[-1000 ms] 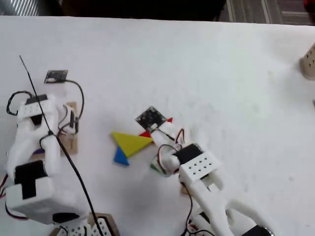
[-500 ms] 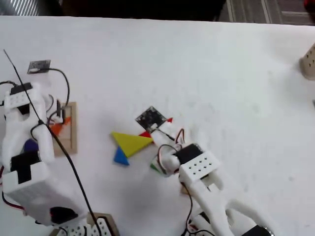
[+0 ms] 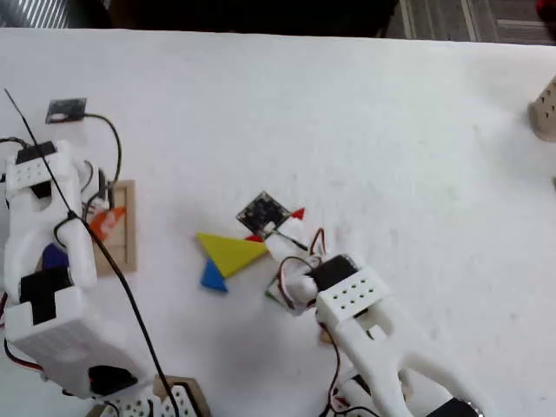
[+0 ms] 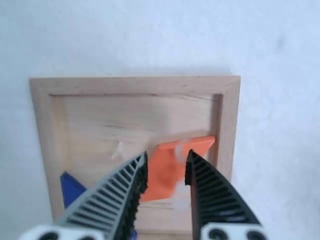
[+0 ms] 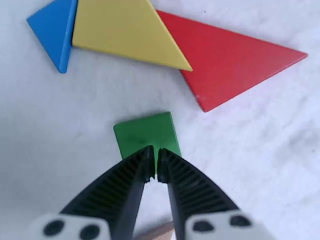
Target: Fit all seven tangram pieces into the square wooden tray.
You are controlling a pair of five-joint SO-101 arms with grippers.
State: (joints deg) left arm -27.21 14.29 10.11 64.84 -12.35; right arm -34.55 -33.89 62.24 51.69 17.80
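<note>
At the left side of the white surface lies the square wooden tray, partly under the left arm. The left end effector hangs over the tray with its ribbed fingers open above the orange piece; the piece sits tilted, one corner reaching toward the tray's right wall. A dark blue piece lies in the tray's near left corner (only part of it can be seen past the finger).

Near the middle of the surface lie the loose pieces. The yellow triangle touches the light blue triangle on one side and the red triangle on the other. The green square lies flat just near of them, apart from all three. The right end effector has its tips pressed almost together, with only a slit between them, at the near edge of the green square.
</note>
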